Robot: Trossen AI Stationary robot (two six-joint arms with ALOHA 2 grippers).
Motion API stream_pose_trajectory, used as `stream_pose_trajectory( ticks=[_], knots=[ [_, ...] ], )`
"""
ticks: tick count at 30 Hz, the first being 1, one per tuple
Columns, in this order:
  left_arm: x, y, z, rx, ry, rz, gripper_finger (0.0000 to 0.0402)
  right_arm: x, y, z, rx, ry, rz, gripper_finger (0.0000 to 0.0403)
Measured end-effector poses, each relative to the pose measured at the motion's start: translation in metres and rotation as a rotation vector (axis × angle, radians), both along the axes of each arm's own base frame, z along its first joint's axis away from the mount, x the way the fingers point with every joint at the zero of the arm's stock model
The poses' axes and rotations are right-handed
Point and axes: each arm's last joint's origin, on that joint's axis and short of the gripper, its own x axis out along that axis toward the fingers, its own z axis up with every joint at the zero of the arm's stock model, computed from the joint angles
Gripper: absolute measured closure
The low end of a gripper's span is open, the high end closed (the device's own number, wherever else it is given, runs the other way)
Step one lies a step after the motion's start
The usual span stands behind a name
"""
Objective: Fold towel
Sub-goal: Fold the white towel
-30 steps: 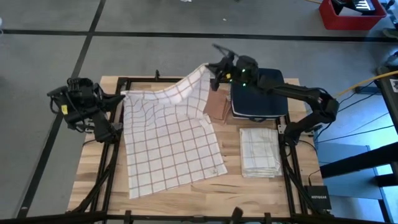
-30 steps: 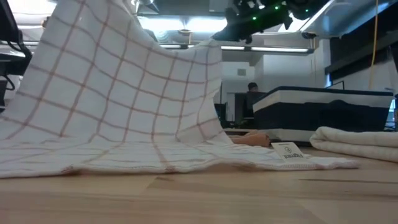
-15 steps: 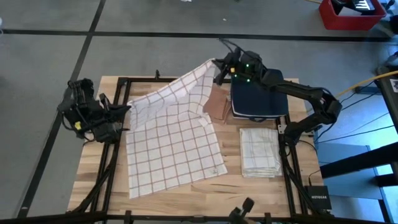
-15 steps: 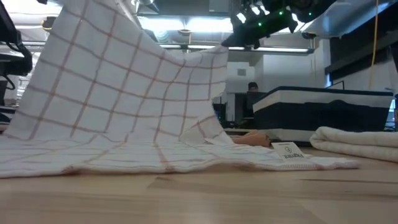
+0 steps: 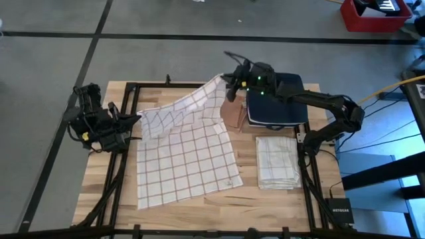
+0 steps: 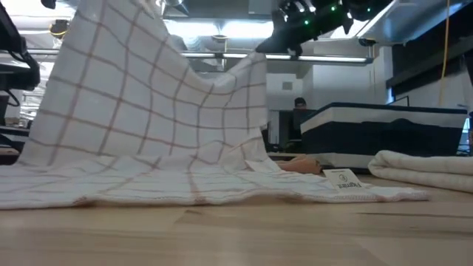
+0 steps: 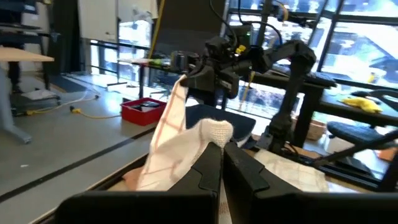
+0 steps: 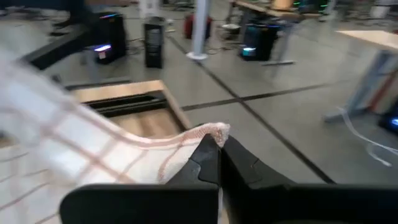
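A white towel (image 5: 182,149) with thin red-brown checks has its near part flat on the wooden table (image 5: 199,202). Its far edge is lifted between my two grippers. At the table's left, my left gripper (image 5: 137,119) is shut on the far left corner. Toward the far edge, my right gripper (image 5: 228,81) is shut on the far right corner, beside the dark blue bin. In the low view the towel (image 6: 140,111) rises like a tent, highest at its left and sagging toward my right gripper (image 6: 275,43). My left gripper pinches the towel's bunched far left corner (image 7: 215,132) between its two fingers, coming in level from the table's left side. A small wad sticks out past the fingertips. The cloth hangs from there toward the table. Whether one layer or several is held, I cannot tell. My right gripper pinches the towel's far right corner (image 8: 208,132) between its two fingers, pointing almost level toward the table's left. A short tip of cloth sticks out past the fingertips. The edge runs slack from there toward the left gripper, and the cloth below hangs to the table.
A dark blue bin (image 5: 277,99) sits at the far right, with a brown piece (image 5: 232,114) beside it. A folded pale towel (image 5: 277,160) lies at the right. A dark frame (image 5: 123,159) runs along the table's left side. A person stands far off in the room (image 6: 299,111).
My left gripper has sunk and come a little toward the table's right and near side with its corner. The lifted far edge now hangs slacker between the grippers. My right gripper went briefly toward the far edge and came back. The towel's near part has stayed flat.
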Motion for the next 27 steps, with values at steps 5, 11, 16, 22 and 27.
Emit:
stream_pose_trajectory(
  ticks=[5, 11, 16, 22, 27],
  knots=[
    [-0.003, -0.004, 0.0, -0.004, -0.002, -0.078, 0.0401, 0.008, 0.03, -0.004, 0.031, 0.068, 0.091, 0.04],
    [-0.007, -0.013, -0.006, -0.061, -0.025, -0.187, 0.0401, 0.017, 0.075, -0.015, 0.07, 0.203, 0.204, 0.04],
    [-0.011, -0.027, -0.014, -0.152, -0.053, -0.294, 0.0401, 0.022, 0.116, -0.022, 0.106, 0.276, 0.256, 0.04],
    [-0.013, -0.052, -0.023, -0.229, -0.073, -0.373, 0.0401, 0.021, 0.167, -0.027, 0.131, 0.331, 0.339, 0.04],
    [-0.012, -0.075, -0.042, -0.265, -0.06, -0.464, 0.0401, 0.014, 0.204, -0.036, 0.109, 0.37, 0.348, 0.04]
  ],
)
